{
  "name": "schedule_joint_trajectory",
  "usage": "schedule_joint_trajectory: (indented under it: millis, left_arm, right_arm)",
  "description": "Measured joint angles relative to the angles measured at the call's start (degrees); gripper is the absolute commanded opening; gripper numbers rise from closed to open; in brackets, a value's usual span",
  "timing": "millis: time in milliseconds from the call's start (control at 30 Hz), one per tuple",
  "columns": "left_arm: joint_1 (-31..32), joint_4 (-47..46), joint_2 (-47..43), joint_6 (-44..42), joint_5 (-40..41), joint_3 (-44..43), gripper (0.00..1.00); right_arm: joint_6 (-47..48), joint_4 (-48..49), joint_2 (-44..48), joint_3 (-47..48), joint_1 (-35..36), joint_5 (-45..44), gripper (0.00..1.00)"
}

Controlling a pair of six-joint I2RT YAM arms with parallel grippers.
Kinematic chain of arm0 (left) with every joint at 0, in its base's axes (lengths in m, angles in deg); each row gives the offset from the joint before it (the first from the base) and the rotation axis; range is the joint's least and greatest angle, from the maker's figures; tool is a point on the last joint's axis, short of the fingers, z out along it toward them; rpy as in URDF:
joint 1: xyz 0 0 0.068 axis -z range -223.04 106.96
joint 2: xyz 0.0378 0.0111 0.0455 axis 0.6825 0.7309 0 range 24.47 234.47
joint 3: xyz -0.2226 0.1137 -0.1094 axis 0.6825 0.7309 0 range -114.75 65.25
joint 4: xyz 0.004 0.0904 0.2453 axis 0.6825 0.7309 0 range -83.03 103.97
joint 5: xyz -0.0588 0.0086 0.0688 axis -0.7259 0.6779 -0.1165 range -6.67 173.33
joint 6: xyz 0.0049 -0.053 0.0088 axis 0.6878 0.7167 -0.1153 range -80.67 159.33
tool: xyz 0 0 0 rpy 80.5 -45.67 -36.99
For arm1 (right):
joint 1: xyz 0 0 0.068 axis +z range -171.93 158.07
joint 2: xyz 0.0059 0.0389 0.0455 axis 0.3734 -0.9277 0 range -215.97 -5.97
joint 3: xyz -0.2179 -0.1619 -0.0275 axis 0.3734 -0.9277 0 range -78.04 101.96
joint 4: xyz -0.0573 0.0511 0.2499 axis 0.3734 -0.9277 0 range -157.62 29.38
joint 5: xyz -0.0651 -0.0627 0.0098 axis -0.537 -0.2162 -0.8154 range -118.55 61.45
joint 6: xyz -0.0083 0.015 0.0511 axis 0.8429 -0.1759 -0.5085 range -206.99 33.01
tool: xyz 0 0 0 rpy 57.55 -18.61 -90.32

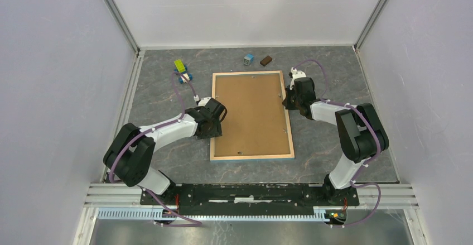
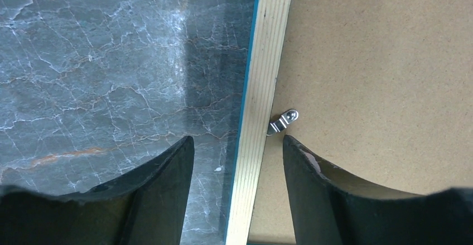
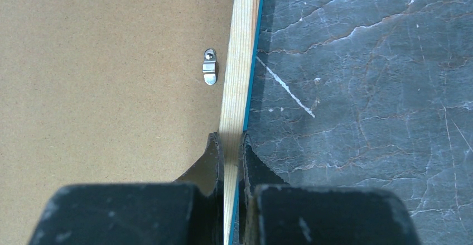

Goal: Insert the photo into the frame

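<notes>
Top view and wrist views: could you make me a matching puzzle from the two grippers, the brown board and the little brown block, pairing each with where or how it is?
Things:
1. left gripper
2. right gripper
3. board
4. brown block

States:
A. shut on the frame's edge
B. lies inside the frame
C. loose, beyond the frame's far end
D. open, one finger either side of the frame's edge

Pairs: 1-D, 2-A, 3-B, 4-C.

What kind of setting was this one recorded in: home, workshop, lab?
Most likely a lab robot cell: plain pale panel walls on aluminium posts enclose a marble-patterned tabletop, with the left arm and right arm bolted to a rail at its near edge.
</notes>
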State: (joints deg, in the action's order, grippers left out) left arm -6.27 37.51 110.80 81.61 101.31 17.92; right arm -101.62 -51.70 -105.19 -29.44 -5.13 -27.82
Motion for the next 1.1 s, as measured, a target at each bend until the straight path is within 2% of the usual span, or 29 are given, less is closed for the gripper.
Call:
schedule_joint_trajectory:
  millis: [167,800,933,1033,1100]
  left_arm:
    - [-0.07,-0.24,0.00,0.00,1.31,0.00,0.59]
    - [-0.22,-0.61,1.33,0.09,2.47,-0.98,0.50]
    - [-0.22,-0.72,1.38,0.11,2.23,-1.05,0.43]
    - [-0.22,-1.03,1.33,0.13,2.01,-1.03,0.48]
    - [-0.37,-0.66,0.96,0.13,2.14,-0.85,0.69]
  right_arm:
    - [0.00,0.00,0.00,0.00,-0.07,0.17,0.00]
    - [0.00,0.04,-0.07,0.00,-0.11,0.37,0.00]
    - [-0.02,0.04,-0.07,0.00,-0.15,0.46,0.00]
    - [-0.04,0.22,-0.11,0.00,-0.22,0.81,0.00]
    - [-0.04,0.79,-0.35,0.00,-0.20,1.38,0.00]
